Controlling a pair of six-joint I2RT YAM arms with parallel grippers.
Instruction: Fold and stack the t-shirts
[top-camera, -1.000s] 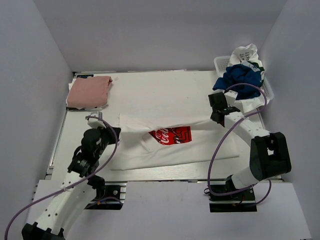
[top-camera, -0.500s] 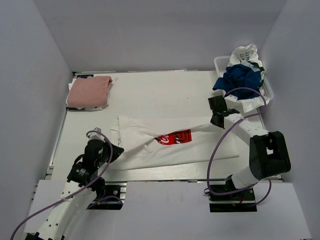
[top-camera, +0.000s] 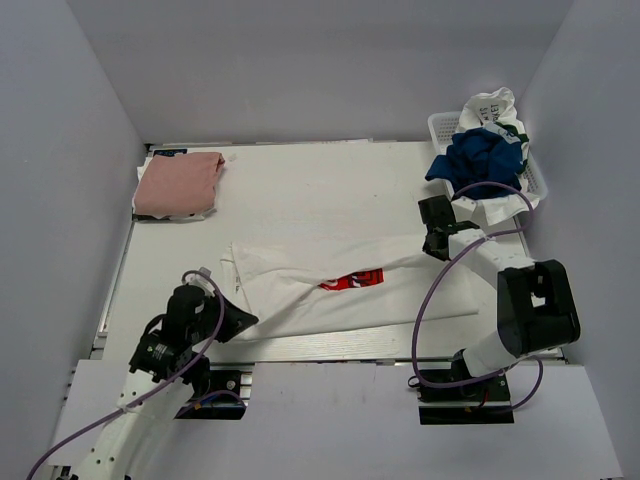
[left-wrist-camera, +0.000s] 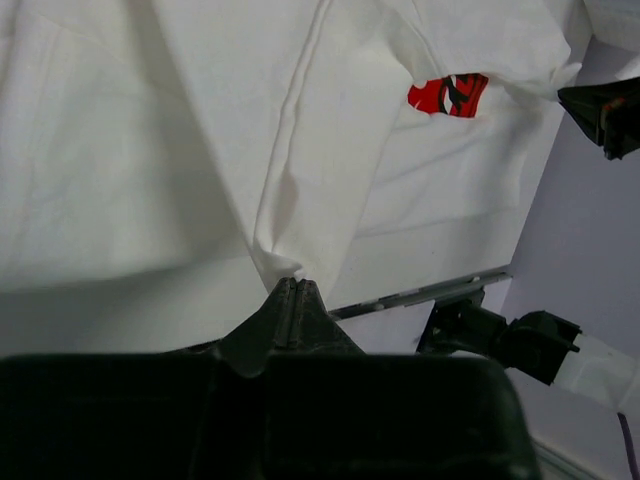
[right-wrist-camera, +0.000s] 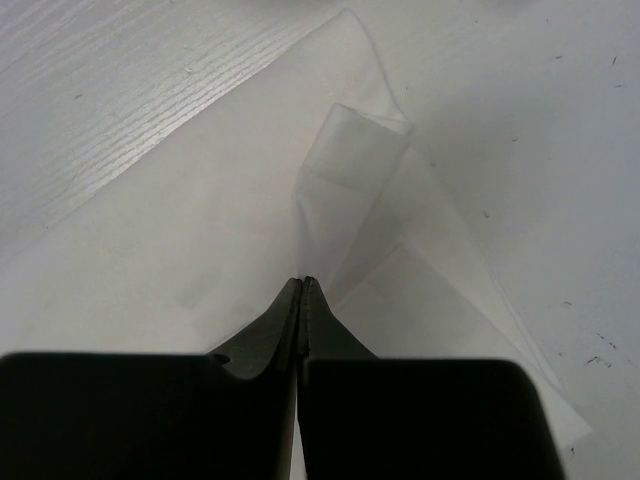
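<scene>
The white t-shirt (top-camera: 300, 272) with a red Coca-Cola print (top-camera: 352, 280) lies stretched across the table's near half, and a fold covers part of the print. My left gripper (top-camera: 241, 322) is shut on the shirt's left edge near the table's front rim; in the left wrist view its closed tips (left-wrist-camera: 293, 283) pinch white cloth, with the print (left-wrist-camera: 448, 94) farther off. My right gripper (top-camera: 433, 241) is shut on the shirt's right end, and its tips (right-wrist-camera: 303, 282) clamp a fold of cloth. A folded salmon-pink t-shirt (top-camera: 178, 184) rests at the far left.
A white plastic basket (top-camera: 537, 178) at the far right holds a crumpled blue t-shirt (top-camera: 478, 156) and a white-and-green one (top-camera: 494, 108). The white tabletop (top-camera: 330, 190) shows between the pink shirt and the basket. Grey walls close in on three sides.
My left gripper has pulled the shirt's left edge down toward the near edge of the table. The fold now hides more of the red print. The right gripper has hardly moved.
</scene>
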